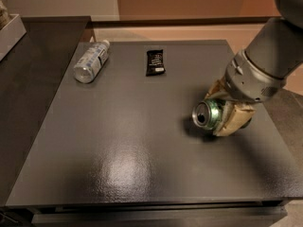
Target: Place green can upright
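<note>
Table (118, 150) right side: gripper (218, 111) fingers (235, 120) clamp the green can (207, 114) (sideways).

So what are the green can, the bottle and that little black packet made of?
The green can, gripped sideways in the tool at the right of the table, looks like metal: silvery, shiny top. The bottle seems clear plastic, see-through with a pale label. The black packet is probably glossy plastic film, flat and thin.

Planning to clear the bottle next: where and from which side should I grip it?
Grip the plastic bottle across its middle from above: it lies on its side, cap pointing away. The gripper, at right, holds the green can.
</note>
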